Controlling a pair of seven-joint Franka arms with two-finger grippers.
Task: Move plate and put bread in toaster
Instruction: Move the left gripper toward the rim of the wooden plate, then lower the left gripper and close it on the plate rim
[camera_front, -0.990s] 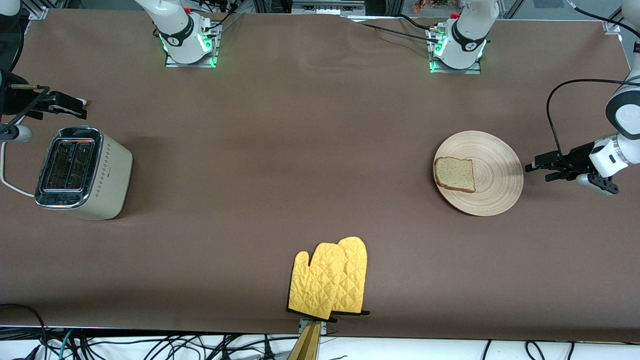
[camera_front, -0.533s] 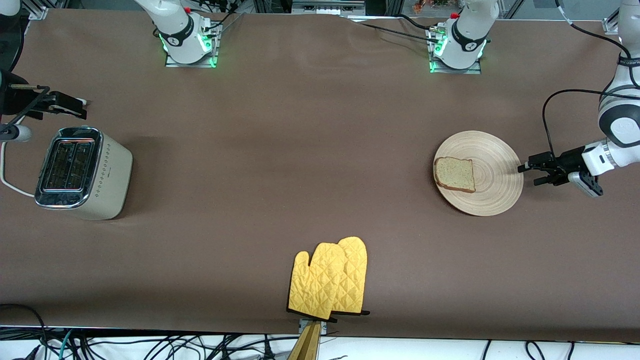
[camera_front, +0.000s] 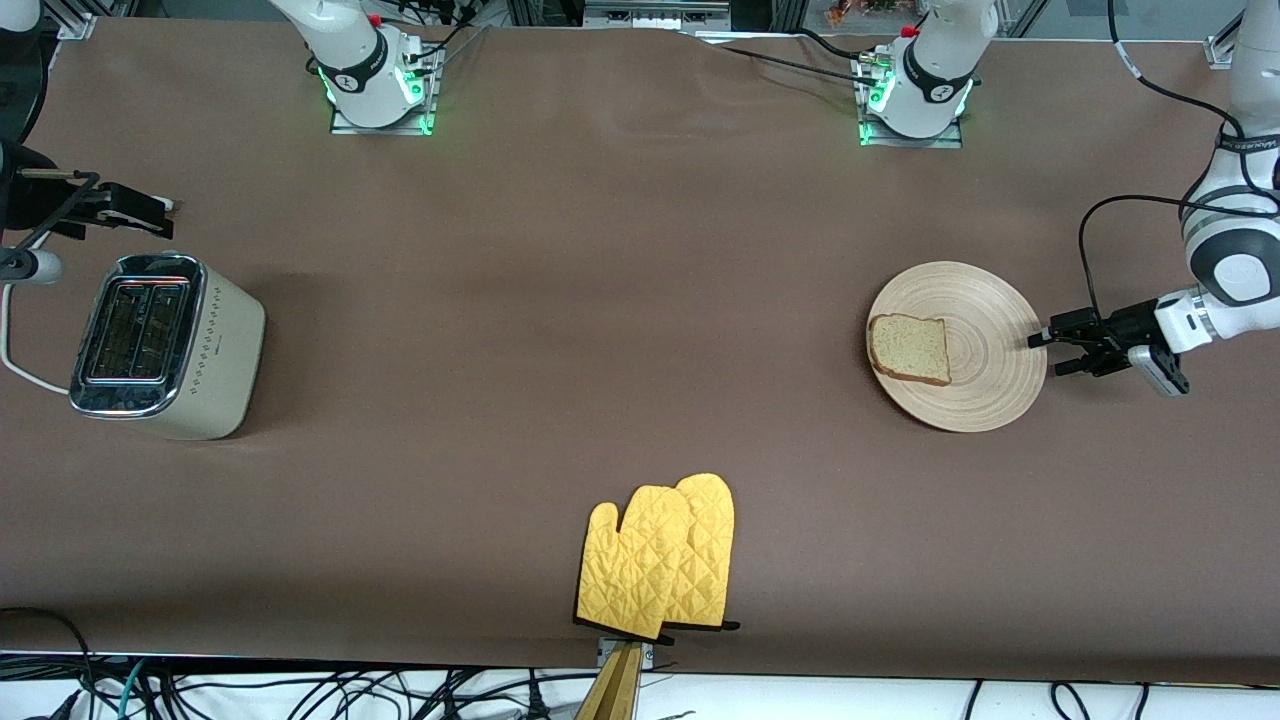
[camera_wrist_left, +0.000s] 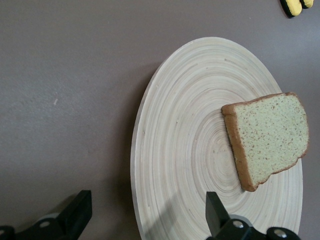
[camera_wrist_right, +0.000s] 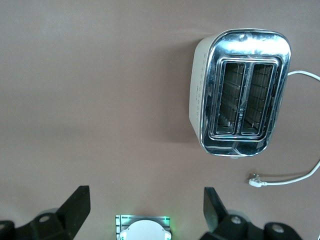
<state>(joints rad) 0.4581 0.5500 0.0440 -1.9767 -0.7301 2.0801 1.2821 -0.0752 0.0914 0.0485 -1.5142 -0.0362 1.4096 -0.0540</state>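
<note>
The plate lies flat on the brown counter toward the left arm's end, and the bread rests on it, off-centre, on the part of the plate toward the right arm's end. The left gripper sits low at the plate's rim on the edge toward the left arm's end, its fingers spread wide; in the left wrist view one finger shows over the plate while the other shows over bare counter, so the rim lies between them, and the bread lies well apart from both. The toaster stands upright near the right arm's end of the counter, both slots empty, its white cord trailing off its end. The right gripper waits up in the air beside the toaster, fingers spread and holding nothing. A pair of yellow oven mitts lies at the counter's edge nearest the front camera.
</note>
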